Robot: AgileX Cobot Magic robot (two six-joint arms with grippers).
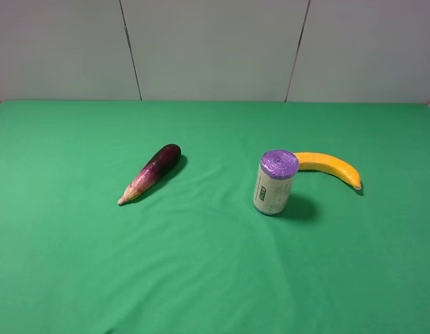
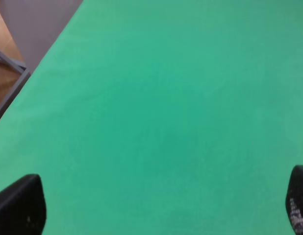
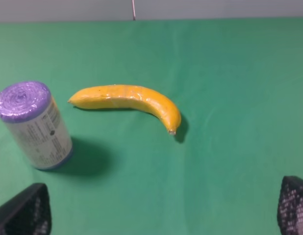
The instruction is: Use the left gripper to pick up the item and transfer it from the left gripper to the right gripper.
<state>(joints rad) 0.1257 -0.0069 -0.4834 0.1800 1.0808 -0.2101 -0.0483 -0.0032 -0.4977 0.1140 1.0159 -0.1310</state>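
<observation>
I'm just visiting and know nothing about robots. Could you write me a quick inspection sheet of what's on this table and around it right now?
Surface: green cloth covering the table, smooth, no spills seen.
Job's things: yellow banana lying flat on the right side, just behind the can, not held.
Clutter: purple-topped can standing upright in front of the banana's near end; purple eggplant lying left of centre, well apart from both.
Grippers: left end effector open over bare cloth, holding nothing; right end effector open, facing the banana and can, holding nothing. Neither shows in the high view.
Cables: nothing seen.
Surroundings: pale panelled wall behind the table; beyond the cloth's edge in the left wrist view, a grey floor.
</observation>
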